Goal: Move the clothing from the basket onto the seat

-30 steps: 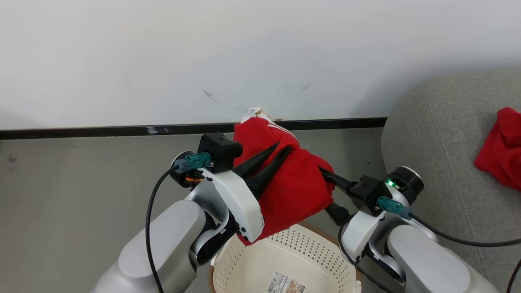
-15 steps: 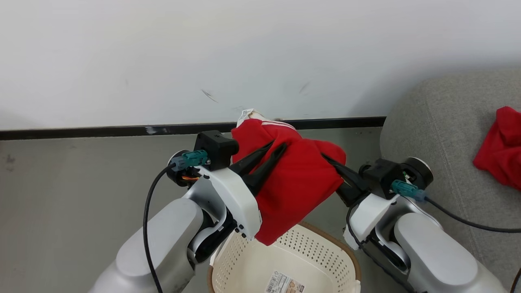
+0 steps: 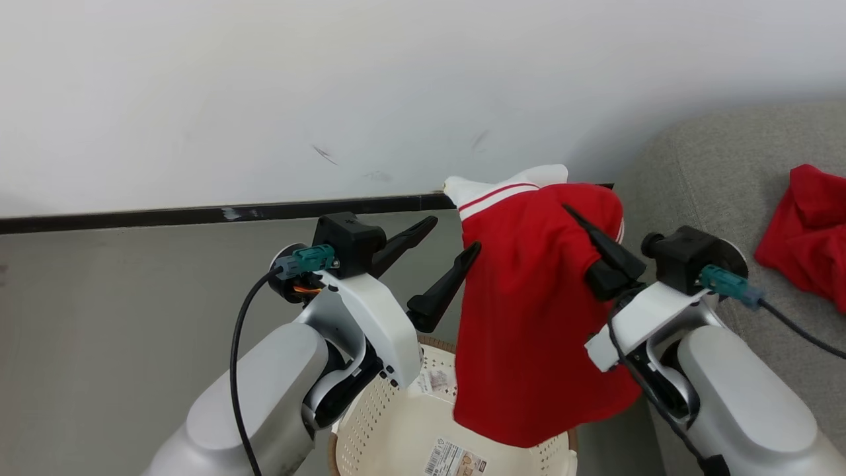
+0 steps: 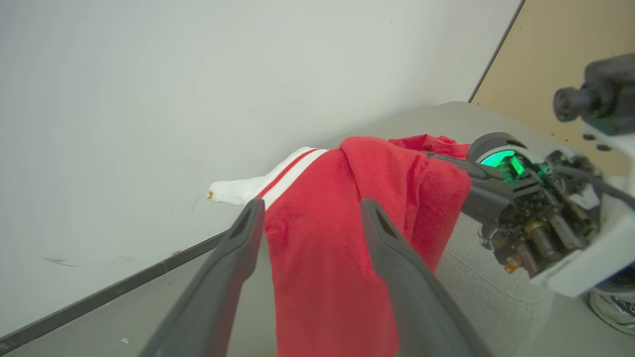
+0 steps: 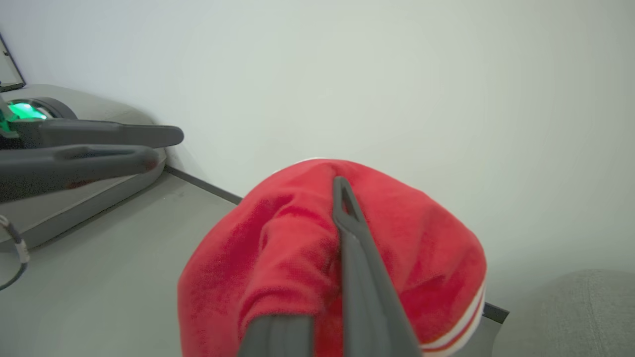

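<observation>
left end effector (image 3: 453, 235): fingers spread wide, nothing between them. It sits just left of the red garment (image 3: 529, 317). I can't tell if the lower fingertip touches the cloth.
left wrist view: I see the left end effector (image 4: 311, 203) with both fingers apart and the garment (image 4: 322, 258) hanging beyond them.
right end effector (image 3: 581, 225): clamped on the red garment near its top. One finger lies on the outside of the cloth; the other is hidden by it.
right wrist view: one finger of the right end effector (image 5: 342, 208) lies up the middle of the bunched cloth (image 5: 278, 248). Only the base of the other finger shows under the fabric.
red garment: hangs from the right end effector, clear of the basket (image 3: 390, 423). Its lower hem sits in front of the basket's right side in the head view. The white trim (image 3: 509, 185) with red stripes is at the top.
basket: on the floor (image 3: 132, 297) below both arms, with a paper label (image 3: 456, 459) on the bottom.
seat (image 3: 714, 178): right of the held garment, against the wall (image 3: 396, 86).
second red garment (image 3: 803, 231): lies crumpled on the seat, well apart from the held one.
baseboard (image 3: 198, 215): a black strip where the wall meets the floor.
</observation>
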`<state>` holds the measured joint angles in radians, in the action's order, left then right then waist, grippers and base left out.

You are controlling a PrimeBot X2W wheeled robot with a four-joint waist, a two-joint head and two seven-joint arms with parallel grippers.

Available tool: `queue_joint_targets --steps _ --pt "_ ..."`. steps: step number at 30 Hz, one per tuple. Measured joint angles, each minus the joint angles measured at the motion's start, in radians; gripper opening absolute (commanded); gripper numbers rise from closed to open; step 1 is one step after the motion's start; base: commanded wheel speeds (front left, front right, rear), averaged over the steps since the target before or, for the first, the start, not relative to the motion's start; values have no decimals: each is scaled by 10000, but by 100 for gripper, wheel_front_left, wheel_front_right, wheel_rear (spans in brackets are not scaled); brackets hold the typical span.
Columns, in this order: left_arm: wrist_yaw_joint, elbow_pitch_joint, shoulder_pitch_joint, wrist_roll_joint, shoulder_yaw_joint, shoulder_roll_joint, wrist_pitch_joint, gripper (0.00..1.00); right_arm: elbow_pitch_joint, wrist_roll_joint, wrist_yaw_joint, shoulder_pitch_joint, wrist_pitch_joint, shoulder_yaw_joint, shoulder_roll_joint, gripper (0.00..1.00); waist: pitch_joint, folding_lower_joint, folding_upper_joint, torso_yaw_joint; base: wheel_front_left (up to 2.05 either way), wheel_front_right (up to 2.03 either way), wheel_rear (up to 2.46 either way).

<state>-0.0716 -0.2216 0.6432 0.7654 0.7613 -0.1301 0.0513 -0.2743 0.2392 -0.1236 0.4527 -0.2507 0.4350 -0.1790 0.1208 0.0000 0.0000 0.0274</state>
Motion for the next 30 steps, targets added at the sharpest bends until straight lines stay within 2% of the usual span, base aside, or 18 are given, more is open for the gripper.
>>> queue_joint_targets --steps 15,30 --pt "-58 205 -206 -104 236 -56 -274 100 1476 384 0 -764 -2 -3160 -322 0 -3 0 0 -510 0 0 0" --pt "-150 468 -242 -188 293 -222 -546 100 3045 426 0 -1204 -15 -4755 -332 0 1 0 0 -1285 0 0 0"
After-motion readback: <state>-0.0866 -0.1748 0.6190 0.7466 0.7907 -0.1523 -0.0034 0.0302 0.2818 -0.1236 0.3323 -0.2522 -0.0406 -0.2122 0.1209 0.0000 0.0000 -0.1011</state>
